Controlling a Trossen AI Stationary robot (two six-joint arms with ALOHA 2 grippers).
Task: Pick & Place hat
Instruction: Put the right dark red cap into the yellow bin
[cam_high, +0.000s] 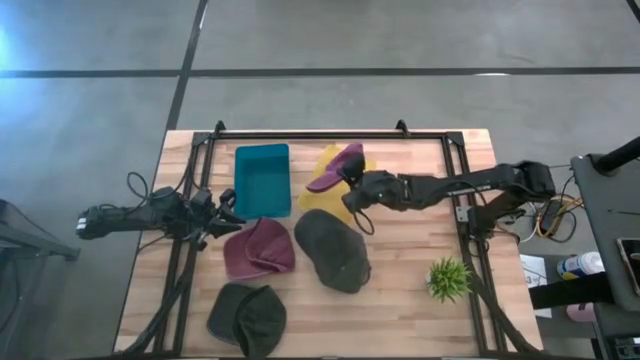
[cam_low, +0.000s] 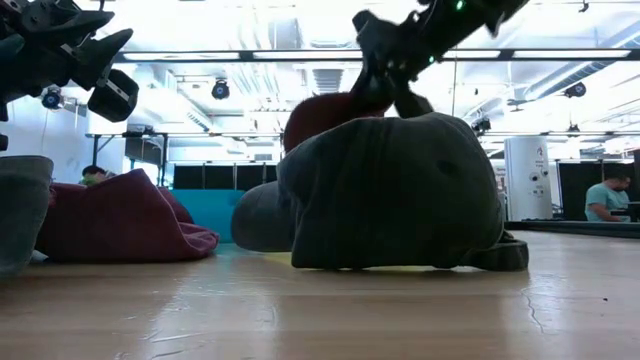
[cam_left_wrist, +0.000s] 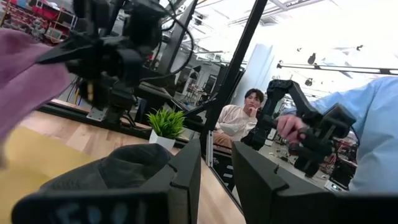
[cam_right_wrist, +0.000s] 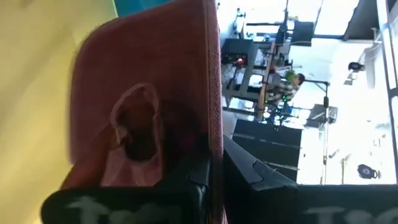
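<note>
The light wooden plank table is carrying a teal plastic bin, a yellow cloth, a maroon cap, two dark grey caps and a small green potted plant.

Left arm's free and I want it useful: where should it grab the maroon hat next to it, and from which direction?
Take the maroon hat by its soft bunched crown, coming straight down from above. It lies slumped and folded, giving a ridge to pinch. The left gripper hovers open just beside it; the teal bin stands clear.
</note>
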